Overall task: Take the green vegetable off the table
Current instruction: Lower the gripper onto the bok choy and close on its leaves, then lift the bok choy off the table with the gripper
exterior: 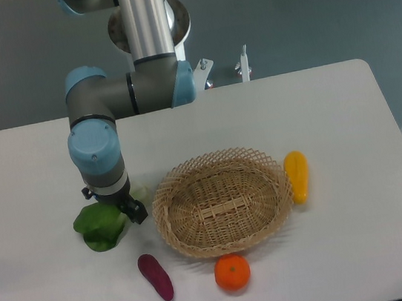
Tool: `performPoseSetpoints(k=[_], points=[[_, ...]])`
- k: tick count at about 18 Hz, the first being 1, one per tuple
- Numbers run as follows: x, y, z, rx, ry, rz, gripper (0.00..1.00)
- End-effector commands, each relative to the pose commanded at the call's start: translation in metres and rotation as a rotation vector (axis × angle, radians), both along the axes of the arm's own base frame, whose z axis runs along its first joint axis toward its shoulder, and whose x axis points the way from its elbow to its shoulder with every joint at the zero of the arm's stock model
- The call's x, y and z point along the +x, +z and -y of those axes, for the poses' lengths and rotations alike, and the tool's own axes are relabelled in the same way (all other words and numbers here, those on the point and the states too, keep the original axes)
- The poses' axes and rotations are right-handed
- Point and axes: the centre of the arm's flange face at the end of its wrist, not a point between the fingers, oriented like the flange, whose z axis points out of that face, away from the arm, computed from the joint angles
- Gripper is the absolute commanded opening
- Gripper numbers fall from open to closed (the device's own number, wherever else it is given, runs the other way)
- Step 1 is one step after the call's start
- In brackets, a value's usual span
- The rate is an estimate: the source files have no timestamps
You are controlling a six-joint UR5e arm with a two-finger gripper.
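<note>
the green vegetable (101, 226) lies flat on the table (331, 117), toward the left edge and nearer the front edge than the back. its dark leaves spread toward the left edge, and a small pale bit of its stem end shows just to the right of the arm's wrist, close to the basket.

the gripper (123, 210) stands directly over the vegetable, pointing straight down from the blue-capped wrist. its dark fingers sit at the right part of the leaves, where they meet the stem. the wrist hides most of the fingers, so i cannot tell how far apart they are, or whether they touch or hold the vegetable.

a woven wicker basket (223, 202) sits near the middle of the tabletop, just to the right of the gripper; its left rim is close beside the stem end. a yellow oblong vegetable (297, 176) lies just beside the basket's right rim, its long side running roughly front to back. an orange (232, 272) rests near the front edge, just in front of the basket's rim. a purple oblong vegetable (156, 277) lies to the left of the orange, also near the front edge, in front of the green vegetable and apart from it.

the arm (129, 93) comes in over the back edge of the table, its silver column rising out of the top of the view.
</note>
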Motion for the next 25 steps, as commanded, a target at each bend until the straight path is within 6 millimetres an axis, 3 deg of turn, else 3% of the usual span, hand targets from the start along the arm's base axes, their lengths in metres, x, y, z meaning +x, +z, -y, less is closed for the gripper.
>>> performPoseSetpoints(k=[14,15,18,22,25], points=[[0.007,-0.020,-0.001,-0.045,0.043,0.003,1.00],[0.006,-0.019,-0.001,-0.047,0.044,-0.001,0.96],[0.010,-0.022,0.001,-0.058,0.036,-0.017,0.66],[0.011,-0.022,0.001,-0.063,0.036,-0.016,0.37],[0.015,-0.017,0.000,-0.057,0.046,-0.012,0.25]])
